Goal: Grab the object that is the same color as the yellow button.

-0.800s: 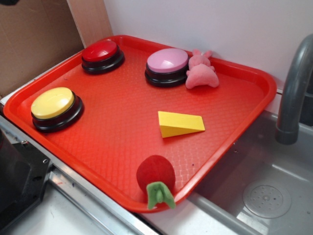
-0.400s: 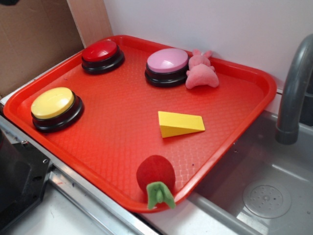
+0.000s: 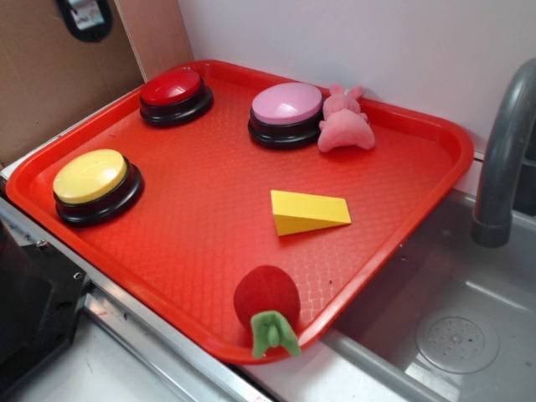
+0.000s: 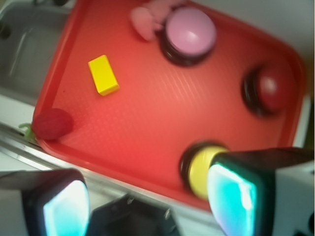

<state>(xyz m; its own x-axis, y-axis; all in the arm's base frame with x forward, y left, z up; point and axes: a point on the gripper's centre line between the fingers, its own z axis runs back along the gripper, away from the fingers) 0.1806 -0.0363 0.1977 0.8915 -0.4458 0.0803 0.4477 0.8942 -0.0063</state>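
A red plastic tray [image 3: 402, 226] sits on a counter beside a steel sink [image 3: 469, 335], with a grey faucet [image 3: 502, 159] rising at the 3 o'clock edge of the exterior view. On the tray, the yellow wedge block [image 3: 307, 211] lies flat a little right of centre, its thin end pointing toward 3 o'clock, touching nothing. The yellow button [image 3: 92, 184], a domed yellow top on a black base, stands at 9 o'clock, well apart from the wedge. A red button [image 3: 174, 94] stands at 11 o'clock and a pink button [image 3: 287, 113] at 12 o'clock. A pink plush toy [image 3: 345, 121] rests just beside the pink button, on its right. A red plush strawberry [image 3: 267, 303] with green leaves lies at 6 o'clock, against the tray's near rim.

Only a small dark part of the gripper [image 3: 84, 15] shows at the top left of the exterior view, high above the tray. The wrist view, blurred, looks down from above: the two fingers [image 4: 236, 191] frame the lower edge with a wide gap between them, so the jaws stand open and hold nothing. There the wedge appears at 10 o'clock and the yellow button at 5 o'clock, partly hidden behind one finger.
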